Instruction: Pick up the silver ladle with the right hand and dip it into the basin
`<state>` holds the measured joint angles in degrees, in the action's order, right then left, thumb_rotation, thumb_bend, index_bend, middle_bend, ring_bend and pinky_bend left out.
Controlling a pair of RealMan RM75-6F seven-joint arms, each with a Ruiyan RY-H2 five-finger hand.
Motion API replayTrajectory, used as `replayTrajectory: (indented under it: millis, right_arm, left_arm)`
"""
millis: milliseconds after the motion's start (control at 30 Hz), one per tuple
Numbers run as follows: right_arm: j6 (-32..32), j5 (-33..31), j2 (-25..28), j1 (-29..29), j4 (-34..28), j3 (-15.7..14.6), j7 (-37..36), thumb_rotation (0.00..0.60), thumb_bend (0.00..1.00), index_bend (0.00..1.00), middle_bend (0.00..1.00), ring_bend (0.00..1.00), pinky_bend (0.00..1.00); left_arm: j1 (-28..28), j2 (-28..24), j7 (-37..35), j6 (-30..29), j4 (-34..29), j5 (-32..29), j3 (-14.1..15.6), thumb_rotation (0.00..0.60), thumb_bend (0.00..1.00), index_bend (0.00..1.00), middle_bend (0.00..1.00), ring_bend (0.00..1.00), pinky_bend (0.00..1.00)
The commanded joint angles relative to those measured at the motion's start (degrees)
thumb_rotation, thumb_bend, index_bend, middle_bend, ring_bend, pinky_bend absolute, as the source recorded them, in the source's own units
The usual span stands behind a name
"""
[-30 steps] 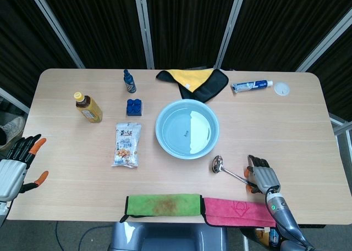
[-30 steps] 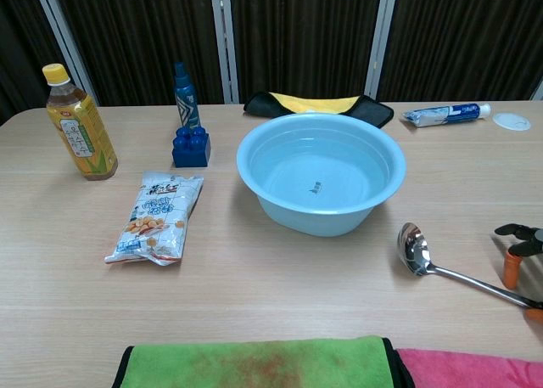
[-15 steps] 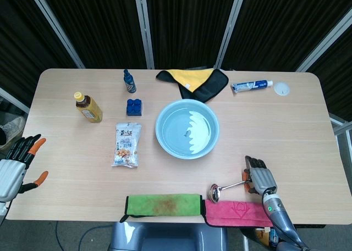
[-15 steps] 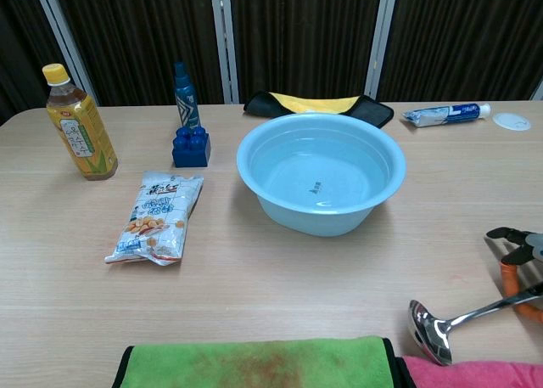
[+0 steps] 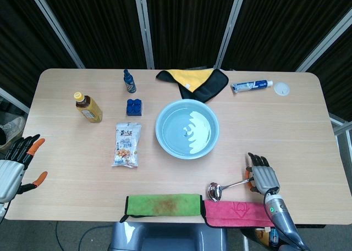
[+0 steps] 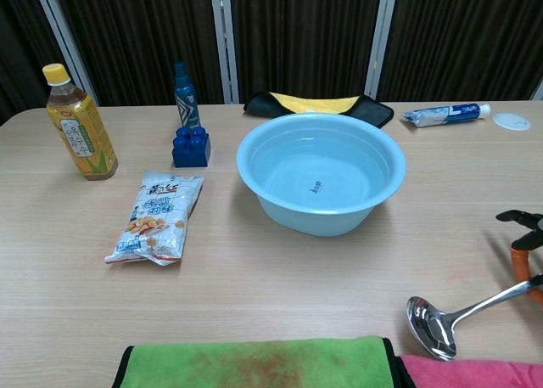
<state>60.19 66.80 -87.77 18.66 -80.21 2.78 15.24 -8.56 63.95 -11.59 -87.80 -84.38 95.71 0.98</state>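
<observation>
Right hand working at the ladle handle

The right hand is touching the silver ladle by its handle end; whether its fingers are gripping is unclear. The bowl is lying beside the pink cloth, so it risks slipping before the water-filled basin beyond.

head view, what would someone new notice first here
The light blue basin of water sits mid-table and draws the eye. Near the front edge, the right hand is at the handle end of the silver ladle, whose bowl lies beside the pink cloth and green cloth.
</observation>
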Motion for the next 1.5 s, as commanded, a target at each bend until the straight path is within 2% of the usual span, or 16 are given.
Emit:
replayTrajectory:
  millis: [33, 200, 333, 600, 1000, 1300, 1500]
  right_arm:
    - [1.2, 0.1, 1.6, -0.5, -1.9, 0.0, 0.9, 0.600, 0.56, 0.66, 0.01, 0.00, 0.00]
    - [2.3, 0.1, 4.9, -0.7, -5.4, 0.3, 2.3, 0.600, 0.69, 0.69, 0.02, 0.00, 0.00]
    - [2.8, -0.1, 8.6, -0.6, -10.1, 0.5, 4.0, 0.600, 0.74, 0.70, 0.03, 0.00, 0.00]
    - [2.0, -2.2, 14.9, 0.6, -17.8, 1.5, 6.4, 0.600, 0.76, 0.71, 0.04, 0.00, 0.00]
    - [1.8, -6.9, 25.1, 3.9, -28.3, 5.1, 11.5, 0.600, 0.76, 0.71, 0.04, 0.00, 0.00]
    - [2.8, -15.1, 31.4, 7.6, -36.1, 7.4, 19.4, 0.600, 0.77, 0.71, 0.05, 0.00, 0.00]
    - [3.2, -20.7, 31.7, 11.7, -38.9, 8.6, 24.5, 0.600, 0.76, 0.71, 0.05, 0.00, 0.00]
  left_arm:
    - [0.0, 0.0, -0.2, -0.1, 0.0, 0.2, 0.1, 0.600, 0.33, 0.03, 0.00, 0.00, 0.00]
    - [0.0, 0.0, -0.3, -0.1, 0.1, 0.4, 0.3, 0.600, 0.33, 0.03, 0.00, 0.00, 0.00]
    - [0.0, 0.0, -0.1, -0.4, 0.0, 1.0, 0.5, 0.600, 0.33, 0.03, 0.00, 0.00, 0.00]
    - [0.3, 0.1, 0.5, -1.2, -0.2, 1.5, 0.6, 0.600, 0.33, 0.03, 0.00, 0.00, 0.00]
    - [0.3, 0.3, 1.0, -1.0, -0.2, 1.0, 0.5, 0.600, 0.33, 0.03, 0.00, 0.00, 0.00]
    - [0.4, 0.7, 2.2, -1.0, -0.3, 0.5, 0.3, 0.600, 0.33, 0.03, 0.00, 0.00, 0.00]
    - [0.5, 0.7, 2.7, -0.8, -0.5, 0.3, 0.2, 0.600, 0.33, 0.03, 0.00, 0.00, 0.00]
